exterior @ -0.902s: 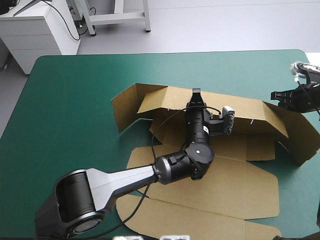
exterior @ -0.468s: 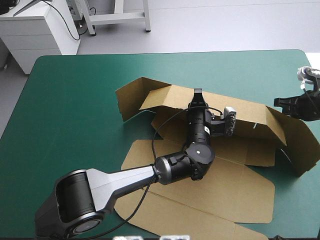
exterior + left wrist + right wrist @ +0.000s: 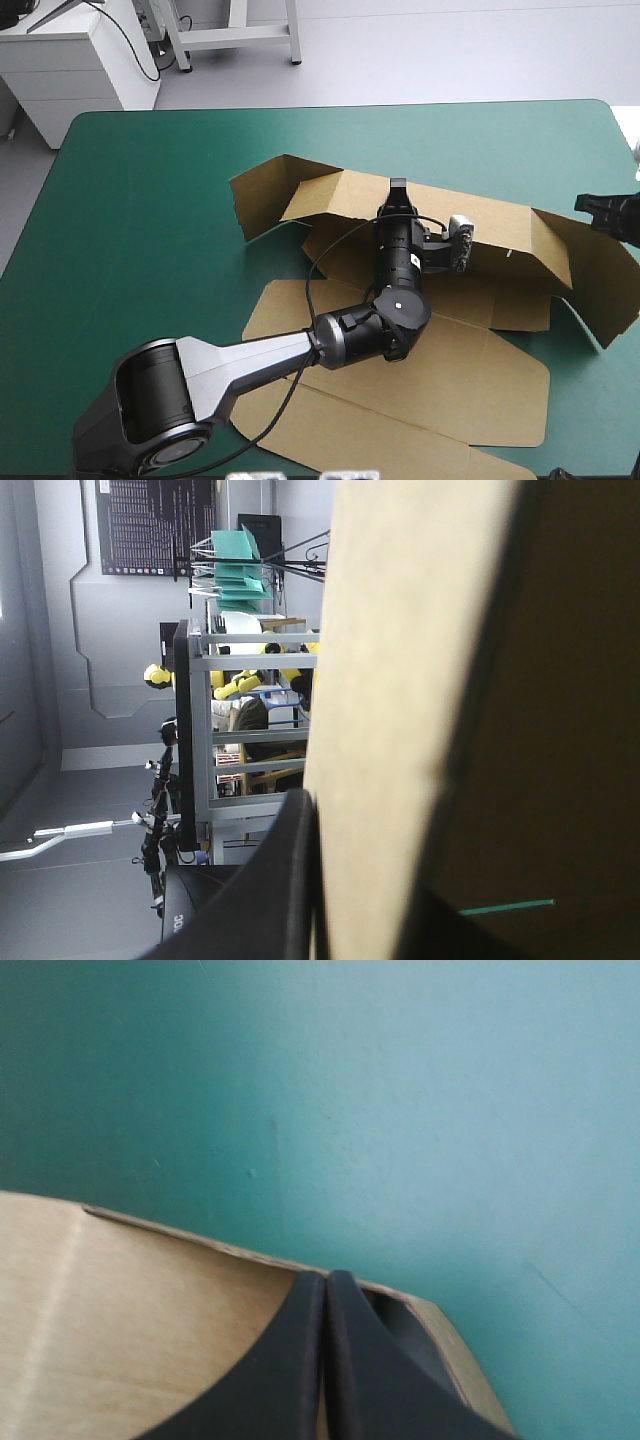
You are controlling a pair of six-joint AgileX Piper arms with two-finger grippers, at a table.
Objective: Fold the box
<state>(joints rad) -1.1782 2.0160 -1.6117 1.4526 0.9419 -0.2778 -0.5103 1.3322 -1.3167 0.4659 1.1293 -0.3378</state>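
The brown box lies partly raised at the table's middle, its lid flat toward the near edge. The back wall and side flaps stand up. My left gripper reaches across the box floor and is shut on the top edge of the back wall. In the left wrist view the board passes between the black fingers. My right gripper hovers at the table's right edge, shut, just over the right wall. In the right wrist view its gripper points over the board's edge.
Bare teal-green cover stretches to the left of the box and along the far edge. The right wall of the box stands close to the table's right edge.
My right gripper has drawn back to the right, toward the table's edge. The box has shifted slightly right and its left flap has turned a little. The left gripper keeps its hold.
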